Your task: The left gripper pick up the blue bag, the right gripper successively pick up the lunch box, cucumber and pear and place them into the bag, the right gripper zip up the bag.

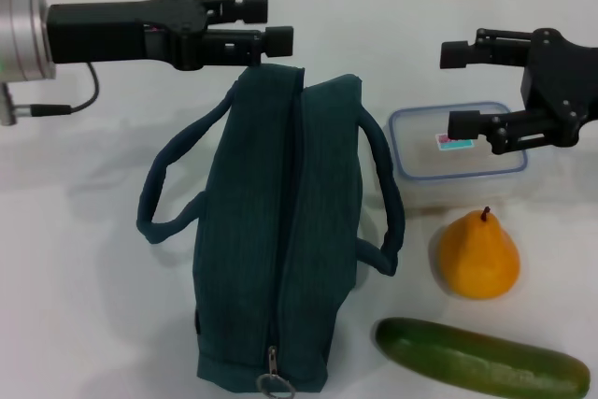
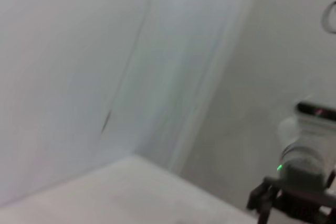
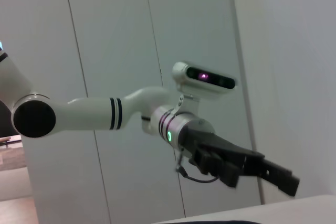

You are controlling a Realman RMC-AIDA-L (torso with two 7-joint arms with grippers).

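Observation:
The blue bag [image 1: 276, 231] stands upright in the middle of the white table [image 1: 84, 277], handles drooping to both sides and its zipper ring pull [image 1: 274, 383] at the near end. My left gripper [image 1: 276, 25] hovers at the bag's far top end, wide open with nothing between the fingers. It also shows in the right wrist view [image 3: 273, 174]. My right gripper [image 1: 464, 89] is wide open just above the clear lunch box [image 1: 420, 151]. In front of the box sits the pear [image 1: 478, 254]. The cucumber [image 1: 481, 359] lies at the near right edge.
A black cable [image 1: 65, 105] hangs from the left wrist over the table's far left. A wall with panel seams stands behind the table. In the left wrist view only walls, a strip of the table top and the right arm's wrist [image 2: 302, 166] are seen.

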